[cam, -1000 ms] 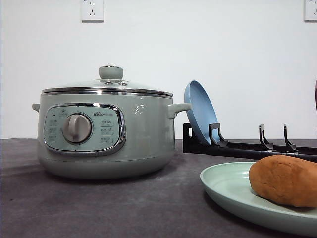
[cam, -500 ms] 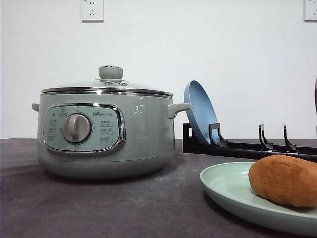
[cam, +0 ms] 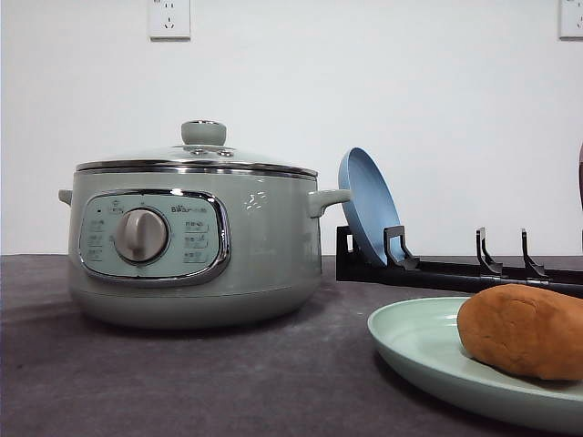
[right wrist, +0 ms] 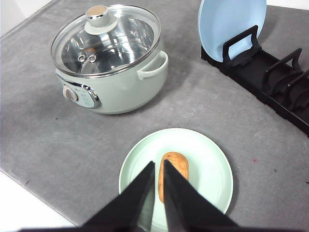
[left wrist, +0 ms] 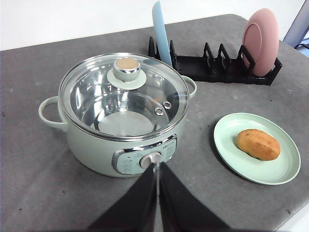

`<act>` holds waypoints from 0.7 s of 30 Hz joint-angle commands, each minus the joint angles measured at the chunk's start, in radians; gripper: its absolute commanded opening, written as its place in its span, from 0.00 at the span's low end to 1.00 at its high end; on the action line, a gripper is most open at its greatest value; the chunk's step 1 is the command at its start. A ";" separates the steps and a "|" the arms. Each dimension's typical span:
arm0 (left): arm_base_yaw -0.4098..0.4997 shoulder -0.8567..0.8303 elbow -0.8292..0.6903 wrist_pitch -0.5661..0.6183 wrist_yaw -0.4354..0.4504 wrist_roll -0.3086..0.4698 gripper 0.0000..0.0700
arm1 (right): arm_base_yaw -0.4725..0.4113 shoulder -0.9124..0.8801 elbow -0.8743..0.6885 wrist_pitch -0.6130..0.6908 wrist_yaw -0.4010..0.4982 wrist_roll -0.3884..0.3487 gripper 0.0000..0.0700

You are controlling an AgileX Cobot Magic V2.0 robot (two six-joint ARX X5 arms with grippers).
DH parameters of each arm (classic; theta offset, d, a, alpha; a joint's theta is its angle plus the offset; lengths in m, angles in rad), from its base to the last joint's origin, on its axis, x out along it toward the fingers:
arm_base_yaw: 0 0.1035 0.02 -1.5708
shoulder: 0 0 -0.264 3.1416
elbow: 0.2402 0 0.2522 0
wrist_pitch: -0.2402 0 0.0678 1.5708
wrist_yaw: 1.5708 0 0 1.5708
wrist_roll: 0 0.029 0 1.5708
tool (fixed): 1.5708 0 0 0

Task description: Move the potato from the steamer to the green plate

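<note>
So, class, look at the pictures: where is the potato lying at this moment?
The potato lies on the green plate, at the front view's lower right, to the right of the lidded steamer and in front of the black dish rack.

potato (cam: pixel 526 331) and green plate (cam: pixel 428 350) cropped at frame edge

The potato (cam: pixel 526 330) lies on the plate (cam: pixel 414 341), right of the steamer (cam: pixel 193 241).

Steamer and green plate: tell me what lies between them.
Only bare grey table between the steamer and the green plate, seen in the left wrist view.
</note>
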 commanded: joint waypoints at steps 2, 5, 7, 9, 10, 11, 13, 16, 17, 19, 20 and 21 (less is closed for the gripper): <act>-0.006 0.005 0.009 0.011 0.004 -0.002 0.00 | 0.005 0.001 0.012 0.013 0.000 -0.008 0.03; -0.006 0.005 0.009 0.011 0.003 -0.002 0.00 | 0.005 0.001 0.012 0.013 0.000 -0.008 0.03; -0.006 0.005 0.009 0.011 0.004 -0.002 0.00 | 0.005 0.001 0.012 0.013 0.000 -0.008 0.03; -0.006 0.005 0.009 0.011 0.003 -0.002 0.00 | 0.005 0.001 0.012 0.013 0.000 -0.008 0.03; -0.006 0.005 0.009 0.011 0.004 -0.002 0.00 | 0.005 0.001 0.012 0.013 0.000 -0.008 0.03; -0.006 0.005 0.009 0.011 0.004 -0.002 0.00 | 0.005 0.001 0.012 0.013 0.000 -0.008 0.03; -0.006 0.005 0.009 0.012 0.004 -0.002 0.00 | 0.005 0.001 0.012 0.013 0.000 -0.008 0.03; 0.003 0.004 0.008 0.010 0.001 -0.002 0.00 | 0.005 0.001 0.012 0.013 0.000 -0.008 0.03; 0.016 0.005 0.007 0.011 0.000 -0.002 0.00 | 0.005 0.001 0.012 0.013 0.000 -0.008 0.03; 0.049 0.005 0.000 0.016 0.001 -0.002 0.00 | 0.005 0.001 0.012 0.013 0.000 -0.008 0.03; 0.071 0.004 -0.011 0.026 0.001 0.003 0.00 | 0.005 0.001 0.012 0.013 0.000 -0.008 0.03; 0.098 0.000 -0.026 0.041 0.001 0.024 0.00 | 0.005 0.001 0.012 0.013 0.000 -0.008 0.03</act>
